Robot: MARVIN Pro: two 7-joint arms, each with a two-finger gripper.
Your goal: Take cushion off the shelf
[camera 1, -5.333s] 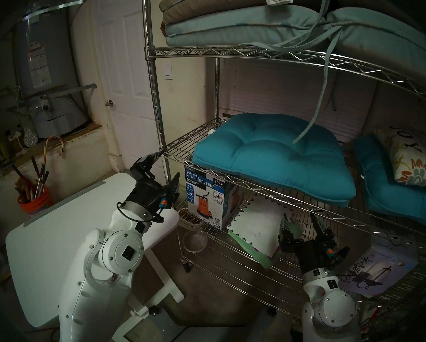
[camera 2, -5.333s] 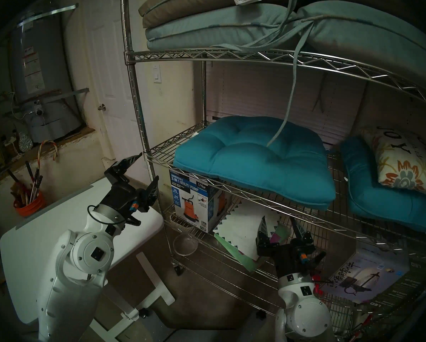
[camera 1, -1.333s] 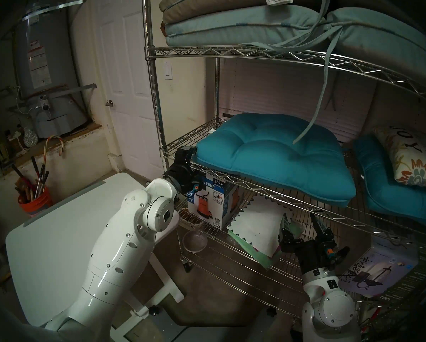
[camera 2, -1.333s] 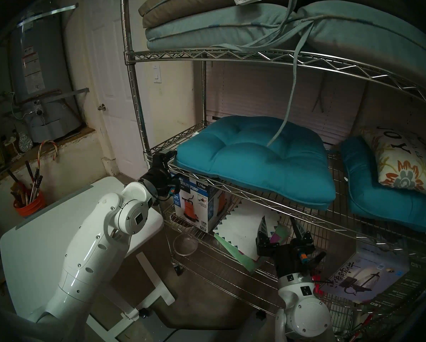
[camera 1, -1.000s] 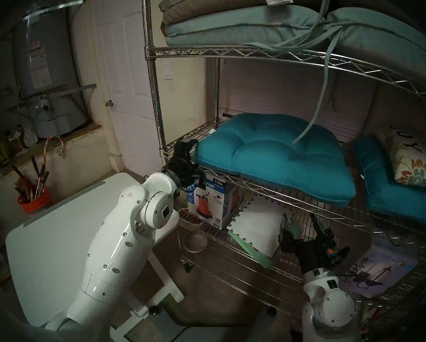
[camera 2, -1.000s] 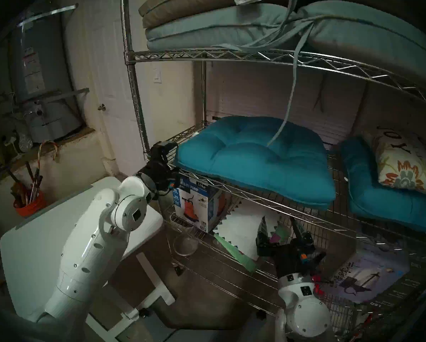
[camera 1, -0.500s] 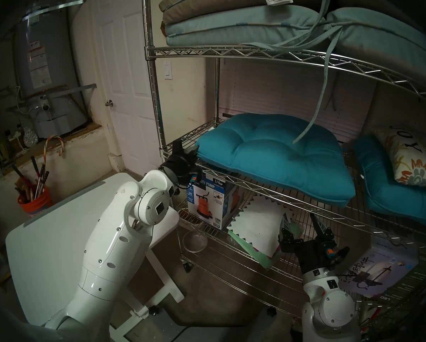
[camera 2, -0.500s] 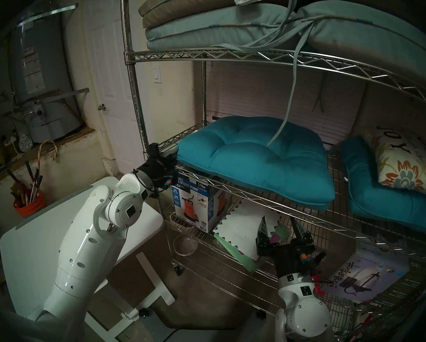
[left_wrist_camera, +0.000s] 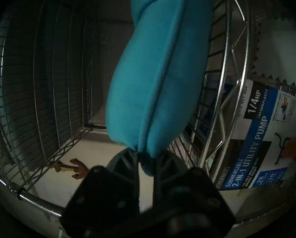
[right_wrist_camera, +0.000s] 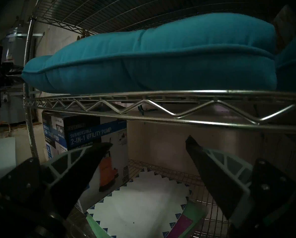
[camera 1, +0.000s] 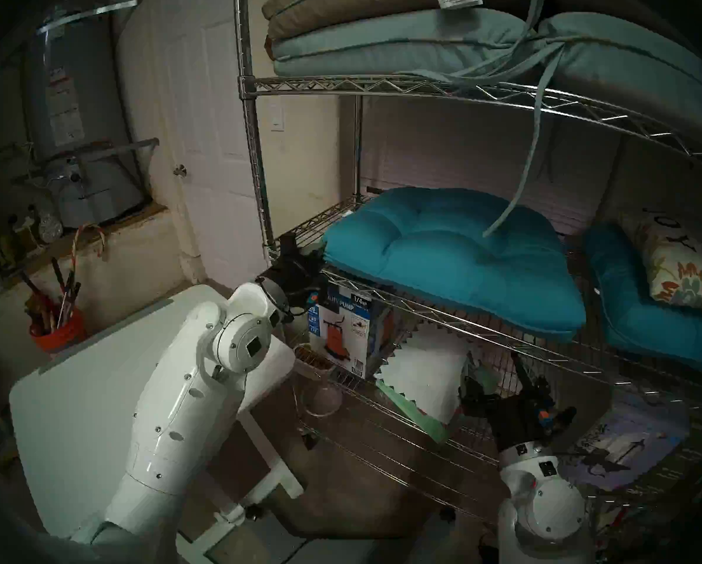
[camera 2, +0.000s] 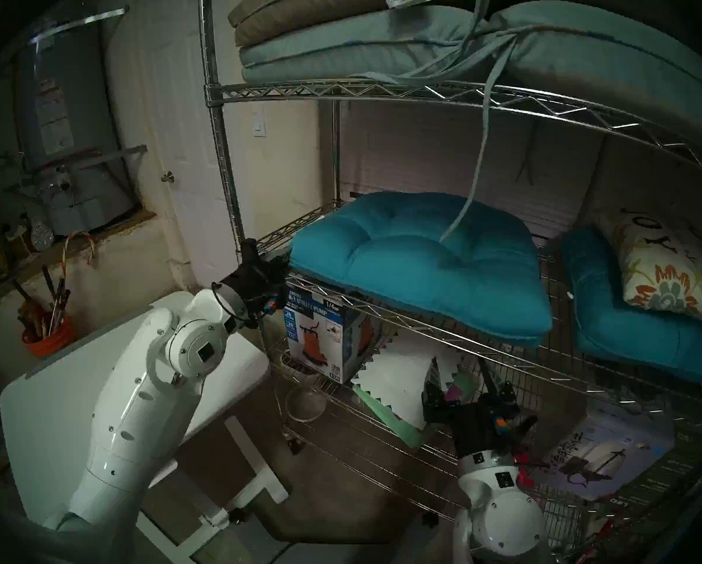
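The bright teal cushion (camera 1: 451,258) lies on the middle tier of the chrome wire shelf (camera 1: 443,306), its front edge hanging a little over the zigzag rim. At its near left corner sits the left gripper (camera 1: 314,258) — dark, hard to read, pressed right against the fabric. A pale tie strap (camera 1: 520,184) dangles from the tier above in front of the cushion. Below, the pump box (camera 1: 349,331) stands on the lower tier; the right gripper (camera 1: 500,372) points level toward the shelf, fingers (camera 1: 522,370) spread — nothing between them.
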